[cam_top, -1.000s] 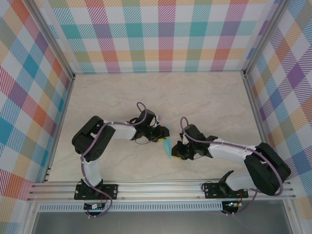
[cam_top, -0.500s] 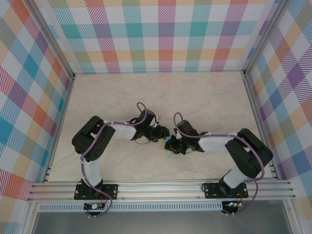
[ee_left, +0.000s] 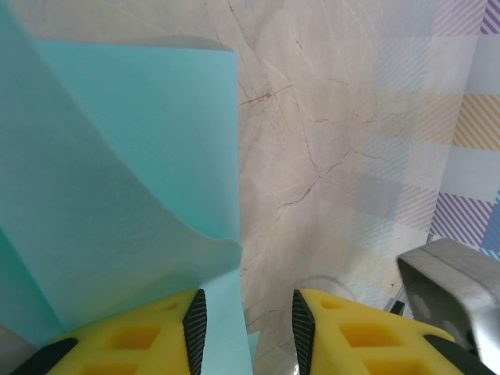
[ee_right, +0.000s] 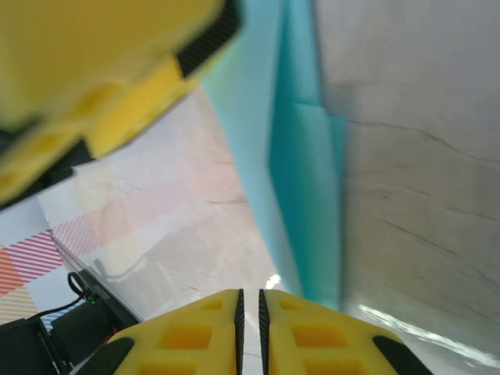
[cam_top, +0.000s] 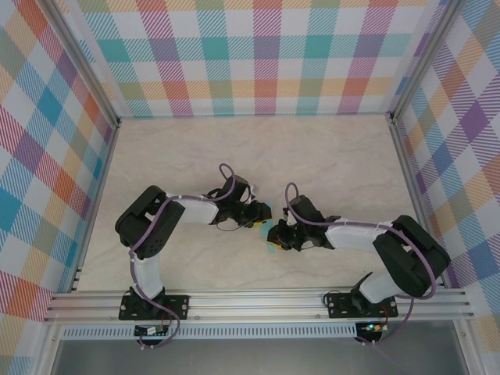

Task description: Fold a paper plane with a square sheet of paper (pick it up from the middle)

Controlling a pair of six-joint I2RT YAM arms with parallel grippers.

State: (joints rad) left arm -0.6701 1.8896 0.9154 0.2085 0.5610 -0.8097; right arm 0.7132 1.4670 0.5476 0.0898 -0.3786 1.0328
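- Turquoise paper [ee_left: 117, 156] sits at the middle of the marble-patterned table [cam_top: 328, 156], where the two grippers meet tip to tip.
- Top view: only small turquoise slivers of the paper [cam_top: 271, 247] show under and beside the gripper heads.
- Left gripper [ee_left: 244, 312]: jaws partly apart, with bare table visible through the gap.
- Left wrist view: the paper is folded into overlapping layers. A curved layer rises on the left over a flat panel with a straight right edge.
- The paper's right edge runs down through the gap, with the left-hand yellow finger [ee_left: 125, 336] over the paper. The other finger stands clear of it.
- Right gripper [ee_right: 250, 305]: jaws nearly together, with only a thin slit of pale table between the pads. I see no paper in that slit.
- Right wrist view: a narrow folded strip of the paper [ee_right: 305, 180] runs from the top edge down to just beside the right-hand fingertip.
- A blurred yellow finger of the left gripper [ee_right: 94, 78] sits at upper left, close to the paper.
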